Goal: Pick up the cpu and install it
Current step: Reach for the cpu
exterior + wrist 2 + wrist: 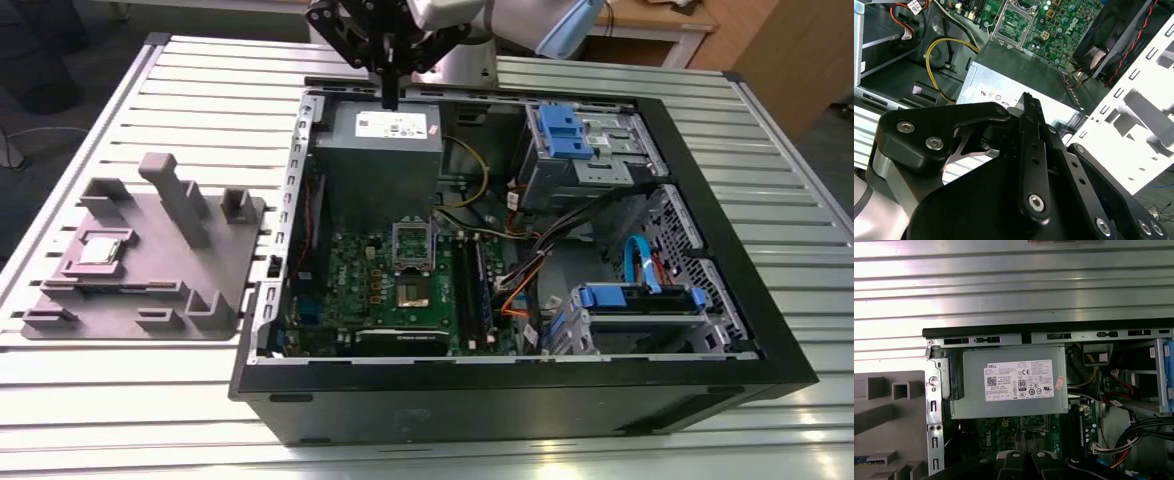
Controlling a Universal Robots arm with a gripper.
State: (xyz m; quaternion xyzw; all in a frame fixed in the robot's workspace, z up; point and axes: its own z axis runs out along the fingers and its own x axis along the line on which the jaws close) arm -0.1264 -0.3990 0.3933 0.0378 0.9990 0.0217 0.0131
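Note:
The cpu (104, 247), a small silver-grey square chip, lies in a recess of the grey fixture (200, 265) on the exterior view's left, outside the computer case. My gripper (390, 98) hangs above the far edge of the case, over the grey power-supply box (380, 145), far from the cpu. Its fingers look shut with nothing between them, and the second wrist view shows the gripper (1028, 97) the same way. The open metal-framed socket (411, 262) sits on the green board (354, 290) inside the case, and also appears as the socket (1016, 20) in the second wrist view.
The open black case (534, 390) lies on a slatted metal table (160, 400). Inside it are drive cages with blue clips (567, 135), bundled cables (534, 265) and long black memory slots (470, 285). The power-supply box (1011, 385) lies directly under the wrist.

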